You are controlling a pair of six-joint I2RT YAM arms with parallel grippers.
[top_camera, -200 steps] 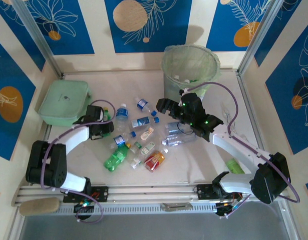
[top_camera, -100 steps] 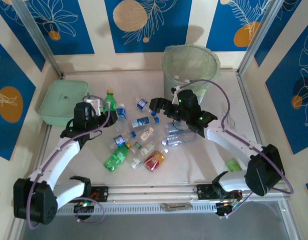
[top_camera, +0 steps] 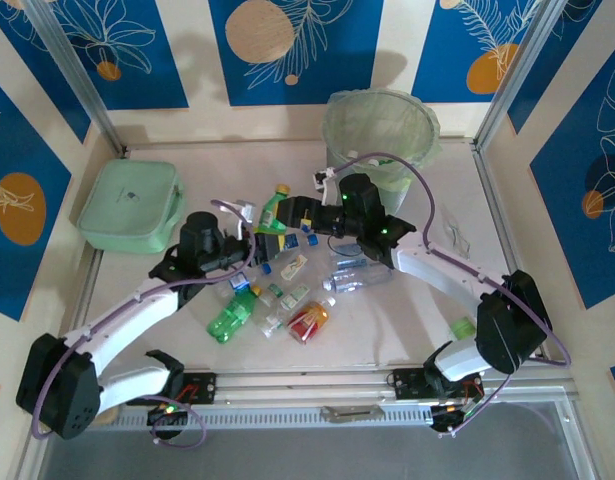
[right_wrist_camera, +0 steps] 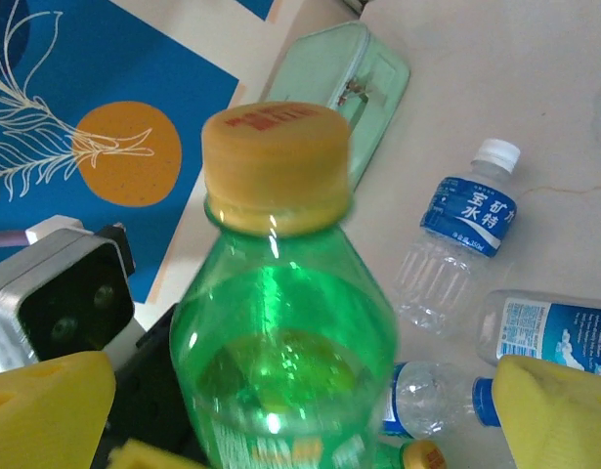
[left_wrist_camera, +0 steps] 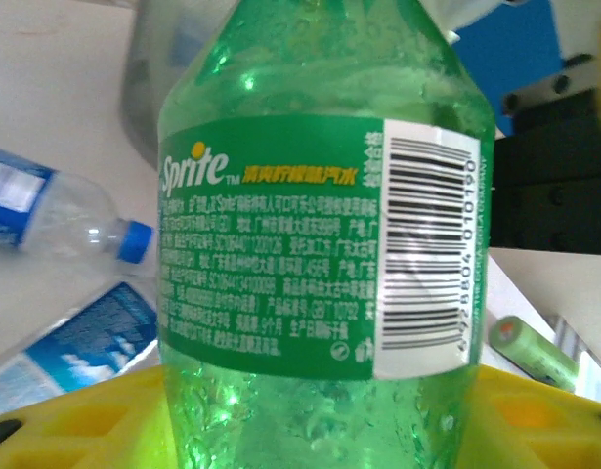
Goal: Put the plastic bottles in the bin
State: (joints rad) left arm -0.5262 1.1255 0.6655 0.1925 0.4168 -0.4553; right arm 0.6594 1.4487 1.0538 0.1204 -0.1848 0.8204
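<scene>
The left fingers (left_wrist_camera: 75, 415) grip a green bottle (left_wrist_camera: 320, 195) labelled "Sprite". The right fingers (right_wrist_camera: 564, 410) stand wide apart either side of its yellow cap (right_wrist_camera: 276, 161)

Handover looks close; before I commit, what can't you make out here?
- Top external: how the right gripper meets the Sprite bottle, too small.
- Left wrist: table behind, hidden by the bottle; how the left gripper holds it, cut by the bottom edge.
- Top external: what's in the bin, small and blurred.

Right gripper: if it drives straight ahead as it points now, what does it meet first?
Most likely the green Sprite bottle that the left gripper holds; it stands right between the open fingers of the right gripper, depth unclear.
</scene>
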